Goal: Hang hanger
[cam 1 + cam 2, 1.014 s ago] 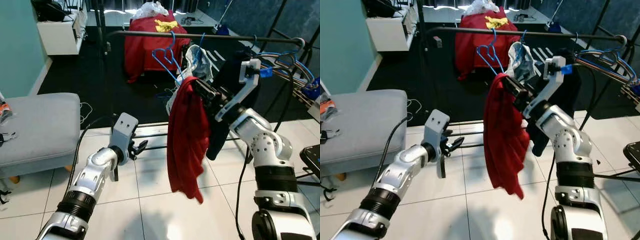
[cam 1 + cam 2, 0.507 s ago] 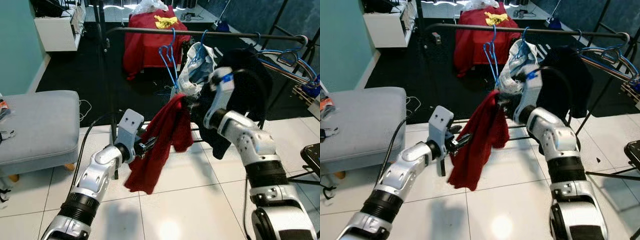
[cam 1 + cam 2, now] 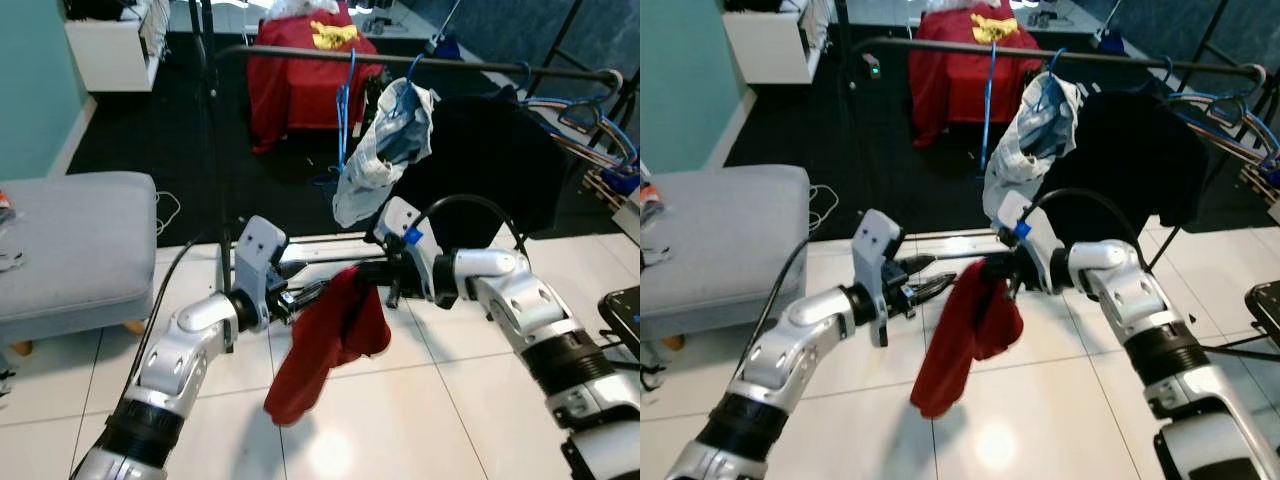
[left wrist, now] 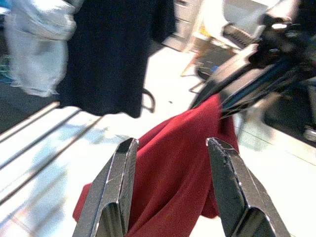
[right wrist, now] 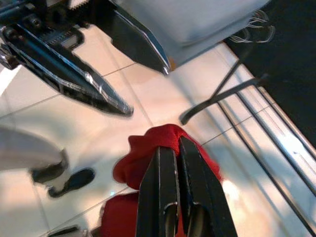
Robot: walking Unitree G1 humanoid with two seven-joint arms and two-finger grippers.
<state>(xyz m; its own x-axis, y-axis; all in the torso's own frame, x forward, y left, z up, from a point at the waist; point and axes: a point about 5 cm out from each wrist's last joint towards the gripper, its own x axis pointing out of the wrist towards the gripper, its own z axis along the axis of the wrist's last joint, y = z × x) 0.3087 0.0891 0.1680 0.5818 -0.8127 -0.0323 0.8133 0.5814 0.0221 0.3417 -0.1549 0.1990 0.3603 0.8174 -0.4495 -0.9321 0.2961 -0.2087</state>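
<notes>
Right gripper [image 3: 992, 268] — fingers pinched shut on the top of the red cloth [image 3: 965, 335], which droops toward the floor below the rail [image 3: 420, 68].

Left gripper [image 3: 305, 297] — fingers spread, tips at the cloth's left edge, holding nothing.

Risk, as we judge it: the single pinch slips and the cloth drops, or the left fingers snag a fold.

Hidden: we cannot make out any hanger inside the cloth.
</notes>
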